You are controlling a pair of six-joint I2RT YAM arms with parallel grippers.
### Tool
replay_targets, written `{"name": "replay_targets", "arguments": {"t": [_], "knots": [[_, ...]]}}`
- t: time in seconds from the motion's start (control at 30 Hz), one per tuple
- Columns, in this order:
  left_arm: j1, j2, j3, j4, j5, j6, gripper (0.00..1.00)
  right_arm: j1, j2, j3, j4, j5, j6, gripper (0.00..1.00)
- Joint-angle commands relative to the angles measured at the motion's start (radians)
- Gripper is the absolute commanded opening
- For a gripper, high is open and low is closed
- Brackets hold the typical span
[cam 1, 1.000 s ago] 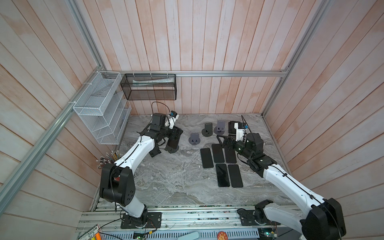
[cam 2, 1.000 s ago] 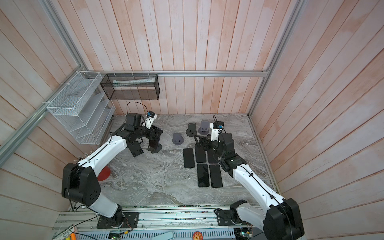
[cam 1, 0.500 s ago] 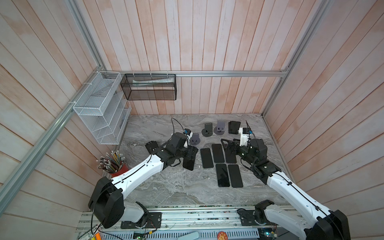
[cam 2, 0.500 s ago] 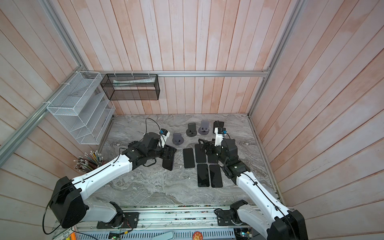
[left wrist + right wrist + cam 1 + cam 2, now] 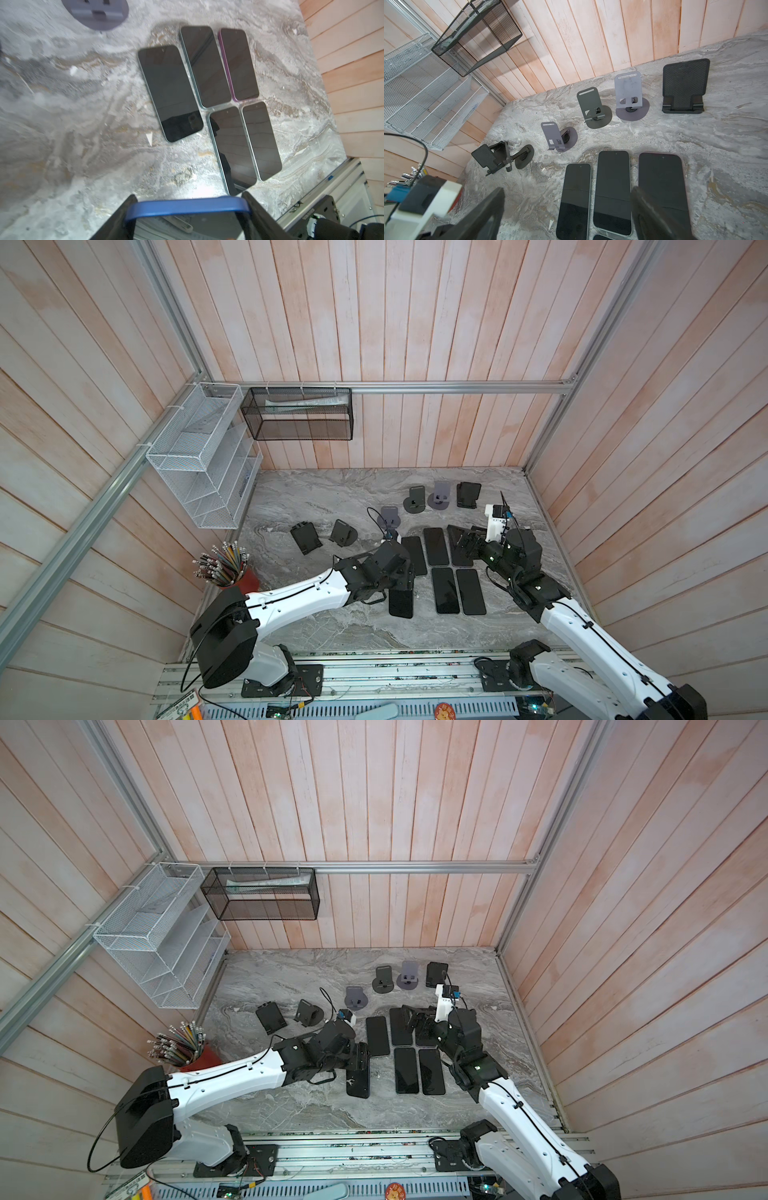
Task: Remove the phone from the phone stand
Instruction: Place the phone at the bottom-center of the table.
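The phone [image 5: 401, 602], in a blue case, is off every stand and clamped across its width by the left gripper [image 5: 188, 205]. It hangs just left of the near pair of flat phones [image 5: 445, 591]. The phone stands [image 5: 591, 104] along the far side all look empty. The step in hand seems to be set-down. That calls for lowering the phone flat onto bare table [image 5: 353, 635] beside the pair, then letting go. The right gripper [image 5: 568, 197] hangs spread wide and empty over the far row.
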Motion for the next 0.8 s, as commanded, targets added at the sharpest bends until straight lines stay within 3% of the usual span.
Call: {"name": "replay_targets", "arguments": {"t": [0.0,0.33,0.77], "knots": [[-0.046,0.034,0.013,0.009,-0.070,-0.086,0.47,-0.005,-0.011,-0.008,-0.019,0.011,0.009,0.95],[-0.078,0.147,0.035,-0.044,-0.069,-0.235,0.46,-0.006,-0.010,-0.020,-0.022,0.029,0.009,0.94],[-0.078,0.321,0.106,-0.026,0.002,-0.258,0.46,-0.071,-0.056,-0.085,-0.031,0.005,0.002,0.94]]}}
